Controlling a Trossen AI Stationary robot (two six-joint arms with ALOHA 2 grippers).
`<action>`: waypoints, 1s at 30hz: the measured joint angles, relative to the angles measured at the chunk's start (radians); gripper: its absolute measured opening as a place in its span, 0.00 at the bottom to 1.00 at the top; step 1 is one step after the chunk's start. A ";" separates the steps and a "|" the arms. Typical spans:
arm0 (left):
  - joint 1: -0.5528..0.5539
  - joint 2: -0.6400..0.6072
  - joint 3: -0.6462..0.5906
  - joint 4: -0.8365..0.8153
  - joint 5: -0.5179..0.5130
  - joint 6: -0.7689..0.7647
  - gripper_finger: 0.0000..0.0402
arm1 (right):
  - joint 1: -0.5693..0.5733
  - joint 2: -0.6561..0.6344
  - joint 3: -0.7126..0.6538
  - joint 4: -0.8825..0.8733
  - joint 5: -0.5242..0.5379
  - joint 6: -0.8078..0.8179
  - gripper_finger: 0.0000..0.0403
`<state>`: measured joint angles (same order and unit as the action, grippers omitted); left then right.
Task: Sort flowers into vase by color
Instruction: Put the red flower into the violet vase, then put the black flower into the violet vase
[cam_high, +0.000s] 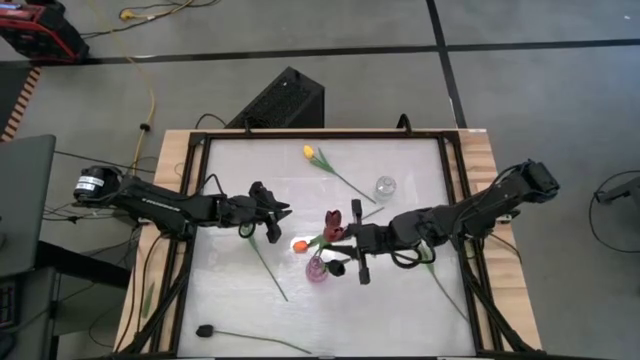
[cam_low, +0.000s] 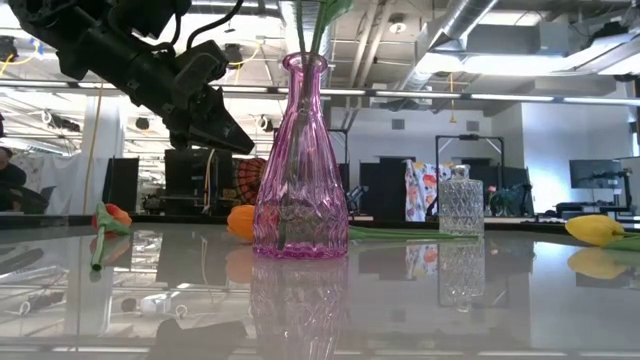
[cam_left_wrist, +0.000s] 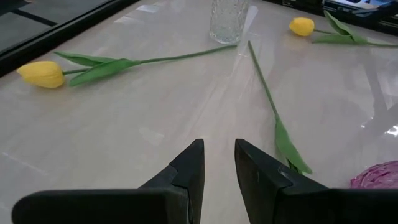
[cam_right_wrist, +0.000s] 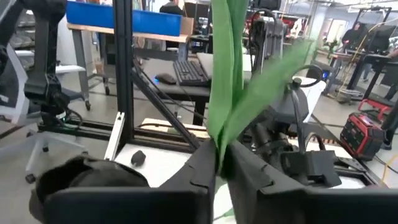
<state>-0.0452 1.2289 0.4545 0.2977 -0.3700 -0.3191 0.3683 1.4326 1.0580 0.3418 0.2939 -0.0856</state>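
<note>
A pink glass vase (cam_high: 317, 269) (cam_low: 298, 165) stands mid-table. Green stems (cam_low: 305, 25) rise out of its neck. My right gripper (cam_high: 352, 240) (cam_right_wrist: 219, 163) hangs just above it, shut on a dark maroon tulip (cam_high: 333, 223). My left gripper (cam_high: 277, 212) (cam_left_wrist: 219, 167) hovers open left of the vase, touching nothing. An orange-red tulip (cam_high: 298, 245) (cam_low: 241, 221) lies flat behind the vase. Another orange-red tulip (cam_low: 110, 215) lies under my left gripper, its stem (cam_high: 268, 268) running toward the near edge. One yellow tulip (cam_high: 310, 152) (cam_left_wrist: 41, 73) lies at the far side, a second (cam_left_wrist: 301, 26) (cam_low: 595, 229) on the right. My right gripper pinches the maroon tulip's green stem and leaves (cam_right_wrist: 217, 140) between its two fingers. The fingers lie across the stem. The leaves stand up past the fingertips, and the head (cam_high: 333, 223) sits above the vase. The stem's lower end is hidden by the gripper.
A small clear glass vase (cam_high: 385, 187) (cam_low: 461, 200) (cam_left_wrist: 227, 18) stands right of centre toward the far edge. A loose green stem (cam_high: 445, 290) lies near the right edge. A dark-headed flower (cam_high: 205, 330) lies at the near left corner. A black frame (cam_high: 190, 200) rims the table.
</note>
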 joint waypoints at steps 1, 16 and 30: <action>0.000 0.000 0.000 0.000 0.000 0.000 0.19 | 0.000 0.000 0.001 -0.006 0.000 0.000 0.19; 0.000 0.000 0.000 0.004 0.014 -0.005 0.19 | -0.035 -0.008 0.390 -0.971 -0.009 0.154 0.62; -0.053 -0.144 0.176 -0.508 0.452 -0.139 0.19 | -0.023 -0.007 0.559 -1.457 -0.064 0.307 0.63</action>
<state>-0.0985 1.0847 0.6306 -0.2099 0.0821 -0.4580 0.3454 1.4253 1.6168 -1.1149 0.2298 0.2215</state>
